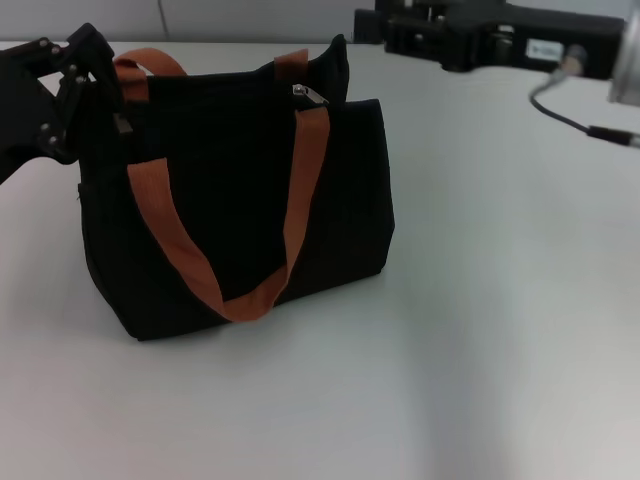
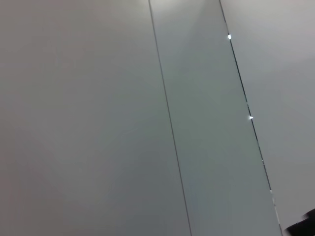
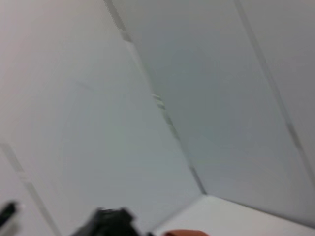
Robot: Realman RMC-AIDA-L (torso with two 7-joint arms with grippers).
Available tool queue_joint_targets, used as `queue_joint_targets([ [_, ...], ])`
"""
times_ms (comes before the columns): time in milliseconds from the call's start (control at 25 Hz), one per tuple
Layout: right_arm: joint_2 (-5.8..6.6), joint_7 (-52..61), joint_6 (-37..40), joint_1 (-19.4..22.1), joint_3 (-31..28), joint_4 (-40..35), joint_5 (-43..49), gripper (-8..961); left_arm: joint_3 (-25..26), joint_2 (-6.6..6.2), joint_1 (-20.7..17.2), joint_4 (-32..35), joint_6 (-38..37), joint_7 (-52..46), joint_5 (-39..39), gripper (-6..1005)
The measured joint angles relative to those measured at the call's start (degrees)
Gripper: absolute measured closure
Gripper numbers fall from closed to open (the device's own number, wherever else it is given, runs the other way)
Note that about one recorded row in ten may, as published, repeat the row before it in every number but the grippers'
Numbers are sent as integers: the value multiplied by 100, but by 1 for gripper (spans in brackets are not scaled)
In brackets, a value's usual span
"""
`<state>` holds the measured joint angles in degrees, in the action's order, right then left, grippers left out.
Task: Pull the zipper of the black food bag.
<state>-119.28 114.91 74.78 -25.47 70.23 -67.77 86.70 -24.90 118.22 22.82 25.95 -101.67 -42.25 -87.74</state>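
Note:
The black food bag [image 1: 235, 200] stands upright on the white table, left of centre in the head view, its rust-orange handles hanging down the front. The silver zipper pull [image 1: 310, 95] sits on the top rim toward the bag's right end. My left gripper [image 1: 105, 95] is at the bag's upper left corner, against the rim and the handle there, black against black. My black right gripper shows at the top right, with a grey part of my right arm [image 1: 628, 62] at the far right. The wrist views show mostly wall; the right one catches a sliver of orange handle [image 3: 184, 232].
My black right gripper shows along the table's back edge at the right. A dark cable [image 1: 570, 118] runs beside the right arm. The white table [image 1: 480, 330] stretches in front of and right of the bag.

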Motion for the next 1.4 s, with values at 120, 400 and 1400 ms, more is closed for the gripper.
queue_joint_targets([
  [120, 25, -1102, 1162, -50, -421, 698, -379, 449, 2, -2, -4, -11, 62, -93, -1, 894],
  [400, 239, -3285, 3019, -183, -765, 2308, 108, 321, 3, -17, -44, -10, 220, -314, -32, 893],
  [1400, 128, -4825, 2556, -153, -722, 3343, 612, 214, -90, -886, -148, 1977, -839, -3867, -1942, 466],
])
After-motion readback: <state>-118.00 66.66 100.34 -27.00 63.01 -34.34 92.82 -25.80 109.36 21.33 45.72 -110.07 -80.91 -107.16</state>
